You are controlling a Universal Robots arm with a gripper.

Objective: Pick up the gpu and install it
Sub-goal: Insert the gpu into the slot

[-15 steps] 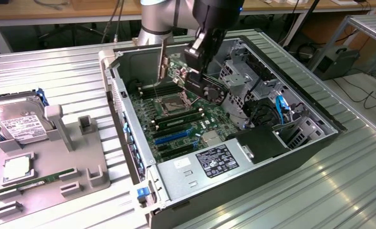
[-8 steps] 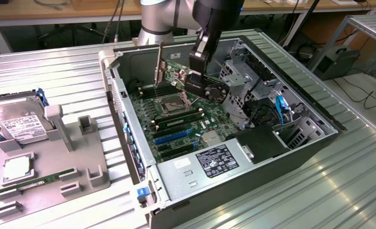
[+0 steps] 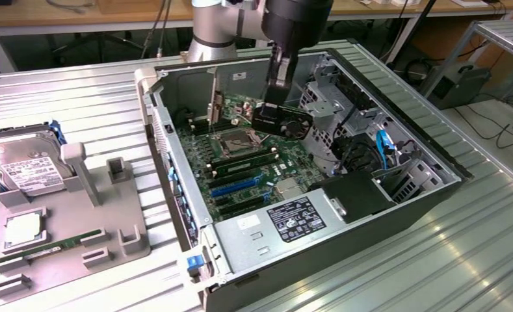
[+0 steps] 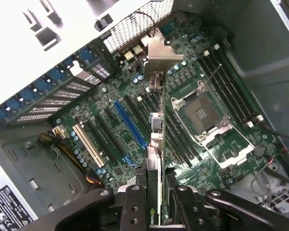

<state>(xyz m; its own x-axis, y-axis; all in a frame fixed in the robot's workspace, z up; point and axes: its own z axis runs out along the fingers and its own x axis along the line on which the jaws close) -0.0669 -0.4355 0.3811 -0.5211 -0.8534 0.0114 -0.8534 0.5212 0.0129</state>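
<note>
My gripper (image 3: pixel 276 97) hangs inside the open computer case (image 3: pixel 430 195), shut on the gpu (image 3: pixel 287 122), a black card with a round fan. The card is held on edge well above the motherboard (image 3: pixel 238 166), over its far end near the CPU socket (image 3: pixel 238 138). In the wrist view the gpu (image 4: pixel 156 144) is seen edge-on between my fingers (image 4: pixel 135 207), and its silvery bracket (image 4: pixel 160 52) points toward the case's rear slot openings. It hovers over the black slots beside the long blue slot (image 4: pixel 130 122), apart from the board.
A drive cage (image 3: pixel 326 114) and blue cables (image 3: pixel 386 146) crowd the exterior view's right of the card. The power supply (image 3: pixel 295 218) sits at the case's near end. Outside, a grey fixture (image 3: pixel 65 221) holds a hard drive (image 3: pixel 26 166) and a memory stick (image 3: pixel 52 247).
</note>
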